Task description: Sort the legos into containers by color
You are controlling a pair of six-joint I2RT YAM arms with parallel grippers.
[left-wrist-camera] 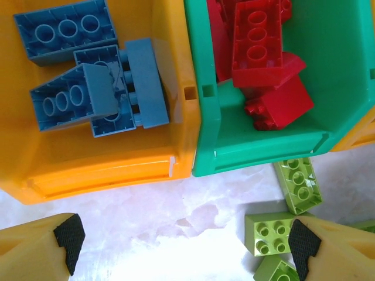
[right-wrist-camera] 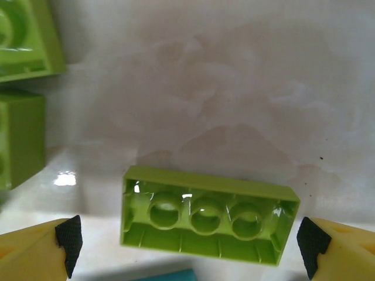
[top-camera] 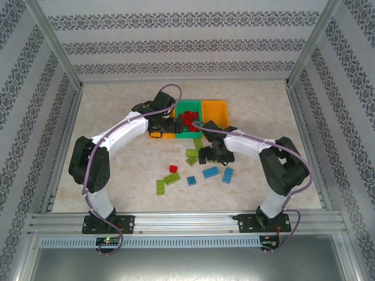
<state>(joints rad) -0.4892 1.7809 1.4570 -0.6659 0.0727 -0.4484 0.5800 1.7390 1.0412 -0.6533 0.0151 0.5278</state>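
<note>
On the marbled table [top-camera: 129,175] you see, in a row, the left orange bin [left-wrist-camera: 105,170] holding blue bricks [left-wrist-camera: 94,88], the green bin [left-wrist-camera: 258,152] holding red bricks [left-wrist-camera: 263,58], and the right orange bin [top-camera: 214,109]. Your left gripper [left-wrist-camera: 187,246] hangs open before the bins. Your right gripper [right-wrist-camera: 190,246] stands open astride an upturned lime brick [right-wrist-camera: 208,216], pads clear of it. Loose legos [top-camera: 210,172] lie nearby on the table.

Blue legos [left-wrist-camera: 76,99] sit in the left orange bin [left-wrist-camera: 99,172], red legos [left-wrist-camera: 258,35] in the green bin [left-wrist-camera: 258,155]; lime bricks [top-camera: 171,178], blue bricks [top-camera: 210,172] and a red brick [top-camera: 173,170] lie loose in front.
</note>
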